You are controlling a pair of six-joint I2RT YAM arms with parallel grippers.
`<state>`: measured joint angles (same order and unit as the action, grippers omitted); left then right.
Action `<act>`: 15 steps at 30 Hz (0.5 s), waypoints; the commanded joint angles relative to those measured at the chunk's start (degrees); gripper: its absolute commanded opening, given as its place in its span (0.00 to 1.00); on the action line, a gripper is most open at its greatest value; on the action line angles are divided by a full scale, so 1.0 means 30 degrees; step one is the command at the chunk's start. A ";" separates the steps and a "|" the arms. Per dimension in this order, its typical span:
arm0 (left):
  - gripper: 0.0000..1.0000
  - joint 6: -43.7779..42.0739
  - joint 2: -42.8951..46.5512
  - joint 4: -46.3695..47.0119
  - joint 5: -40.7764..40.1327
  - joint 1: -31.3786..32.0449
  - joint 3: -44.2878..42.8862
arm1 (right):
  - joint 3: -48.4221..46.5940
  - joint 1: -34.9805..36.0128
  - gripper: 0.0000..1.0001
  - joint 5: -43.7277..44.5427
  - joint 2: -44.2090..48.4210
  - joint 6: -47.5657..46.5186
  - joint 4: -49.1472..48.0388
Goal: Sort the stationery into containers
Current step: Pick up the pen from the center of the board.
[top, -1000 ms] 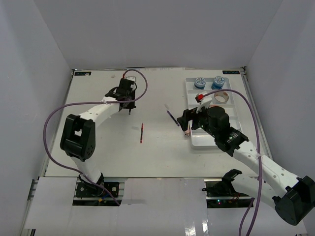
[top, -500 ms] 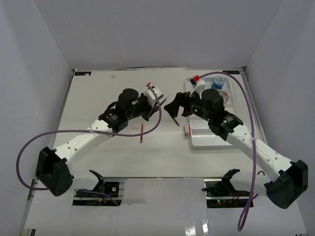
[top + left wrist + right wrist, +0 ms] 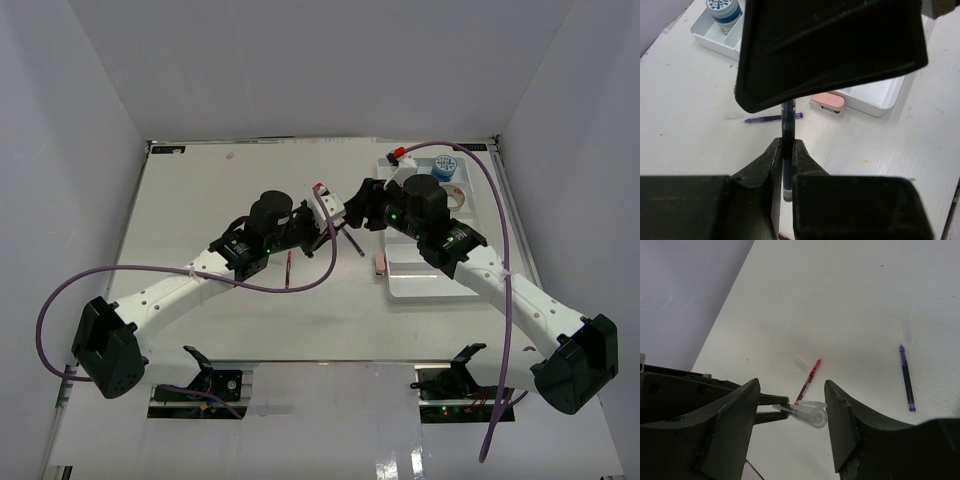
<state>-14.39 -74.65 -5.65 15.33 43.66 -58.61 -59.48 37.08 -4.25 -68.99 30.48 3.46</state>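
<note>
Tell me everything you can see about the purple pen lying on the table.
The purple pen is thin, with a dark, plastic-looking barrel and a purple end. It lies flat on the white table, close to the pink piece beside the tray, with a gap between them. Nothing touches it. A small clear piece lies just beyond one end, apart from it.

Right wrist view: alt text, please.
The open right gripper brackets the tip of a clear-ended pen held by the shut left gripper. Beyond, on the white table, a red pen and a purple pen lie apart.
</note>
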 commanded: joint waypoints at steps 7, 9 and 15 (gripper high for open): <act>0.00 -0.0124 0.0538 0.1443 0.0573 0.0300 0.0406 | -0.0241 -0.0202 0.36 -0.0018 0.0292 0.0943 -0.0803; 0.00 -0.0124 0.0539 0.1590 0.0573 0.0271 0.0435 | 0.0050 -0.0231 0.29 0.0156 0.0438 0.1031 -0.0803; 0.21 0.0197 0.0685 0.2439 0.0105 0.0271 0.0931 | 0.0958 -0.0436 0.09 0.0713 0.0906 0.1178 -0.0803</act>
<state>-14.41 -74.59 -2.00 15.66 44.12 -56.71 -58.22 36.16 -3.79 -68.05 34.24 2.00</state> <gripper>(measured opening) 0.202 0.192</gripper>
